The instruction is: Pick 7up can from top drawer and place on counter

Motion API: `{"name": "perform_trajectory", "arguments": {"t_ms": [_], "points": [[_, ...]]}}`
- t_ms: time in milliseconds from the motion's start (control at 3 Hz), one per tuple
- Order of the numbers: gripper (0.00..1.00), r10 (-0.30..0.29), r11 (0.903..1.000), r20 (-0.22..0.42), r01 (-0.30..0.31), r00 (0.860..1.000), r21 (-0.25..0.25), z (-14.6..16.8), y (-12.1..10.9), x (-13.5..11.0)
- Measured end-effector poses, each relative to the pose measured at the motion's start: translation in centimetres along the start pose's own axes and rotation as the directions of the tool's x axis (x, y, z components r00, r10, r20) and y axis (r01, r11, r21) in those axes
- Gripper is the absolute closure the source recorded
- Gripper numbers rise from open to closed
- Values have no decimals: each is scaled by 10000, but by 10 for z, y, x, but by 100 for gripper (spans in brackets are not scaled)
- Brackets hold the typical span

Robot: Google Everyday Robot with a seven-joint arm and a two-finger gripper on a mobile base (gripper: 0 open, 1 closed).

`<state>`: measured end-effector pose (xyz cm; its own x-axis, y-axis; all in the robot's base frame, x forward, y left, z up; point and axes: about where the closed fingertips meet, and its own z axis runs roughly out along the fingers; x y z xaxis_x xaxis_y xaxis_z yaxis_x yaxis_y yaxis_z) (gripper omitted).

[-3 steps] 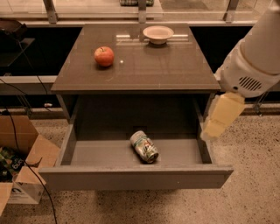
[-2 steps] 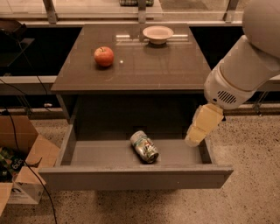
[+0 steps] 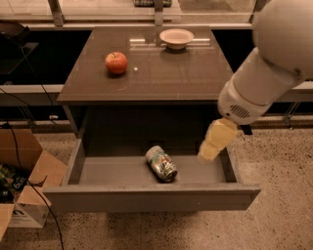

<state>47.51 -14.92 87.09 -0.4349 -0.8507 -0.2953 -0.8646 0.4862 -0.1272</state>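
The 7up can [image 3: 162,164] lies on its side in the middle of the open top drawer [image 3: 146,197], green and white label showing. The gripper [image 3: 207,153], pale yellow, hangs from the big white arm inside the drawer's right part, to the right of the can and apart from it. The counter [image 3: 161,73] is the glossy dark top of the cabinet above the drawer.
A red apple [image 3: 116,62] sits on the counter's left part and a white bowl [image 3: 176,37] at its back edge. A cardboard box [image 3: 22,195] and cables stand on the floor at the left. A pale ledge with metal posts [image 3: 155,10] runs behind the counter.
The arm has swung left and the gripper has moved from beside the drawer's right wall into the drawer, nearer the can. The can has not moved.
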Motion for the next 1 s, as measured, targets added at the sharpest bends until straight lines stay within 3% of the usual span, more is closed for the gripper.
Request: {"name": "perform_trajectory", "arguments": {"t_ms": [667, 1000], "points": [[0, 745, 9946, -106, -751, 9972, -718, 88, -12, -34], [0, 1296, 9862, -143, -1304, 9915, -1020, 133, -17, -46]]}}
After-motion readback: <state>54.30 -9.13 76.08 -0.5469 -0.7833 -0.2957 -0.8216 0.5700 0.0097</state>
